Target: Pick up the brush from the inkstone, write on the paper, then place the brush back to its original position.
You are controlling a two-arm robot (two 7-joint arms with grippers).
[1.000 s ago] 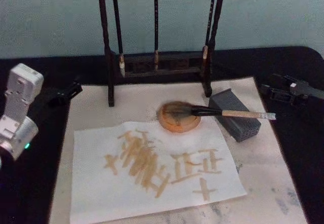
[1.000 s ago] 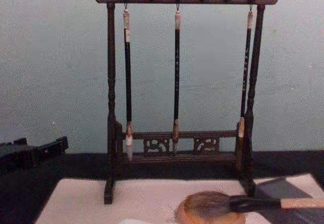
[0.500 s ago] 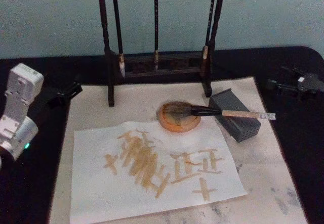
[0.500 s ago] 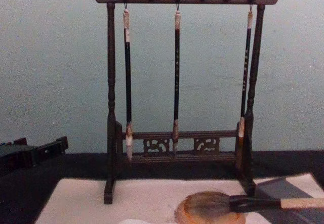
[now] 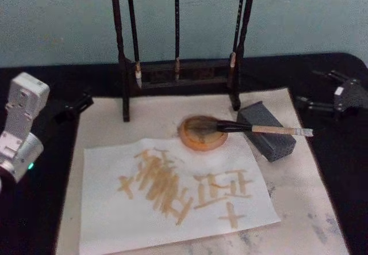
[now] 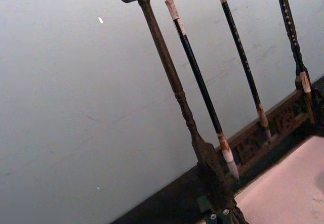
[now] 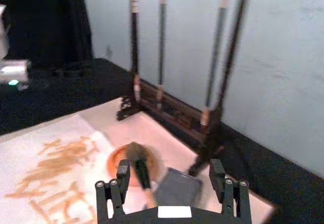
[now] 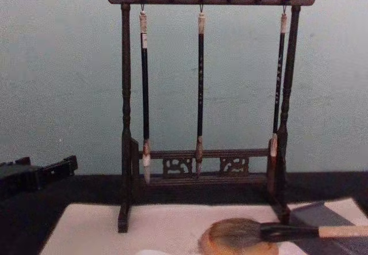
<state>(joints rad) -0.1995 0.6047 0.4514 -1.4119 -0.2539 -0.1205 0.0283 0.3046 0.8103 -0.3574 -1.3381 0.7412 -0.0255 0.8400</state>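
Observation:
The brush [image 5: 264, 129] lies still, its fat bristle head resting in the round orange-brown inkstone [image 5: 192, 144] and its pale handle propped across a dark grey block [image 5: 276, 147]. In front of them the paper [image 5: 115, 209] lies flat and carries several brown strokes. My right gripper [image 5: 309, 88] hovers open over the black table, right of the block and apart from the brush; in the right wrist view its fingers [image 7: 117, 182] stand wide with the brush [image 7: 140, 169] beyond them. My left gripper [image 5: 72, 106] is parked at the left, beside the mat.
A dark wooden rack [image 5: 179, 73] with three slim hanging brushes stands behind the inkstone. A pale felt mat [image 5: 302, 200] underlies the paper and block. Black tabletop surrounds the mat on both sides.
My right gripper has drawn back a little toward the right and turned, its fingers still spread wide. The brush, inkstone and left arm have stayed put.

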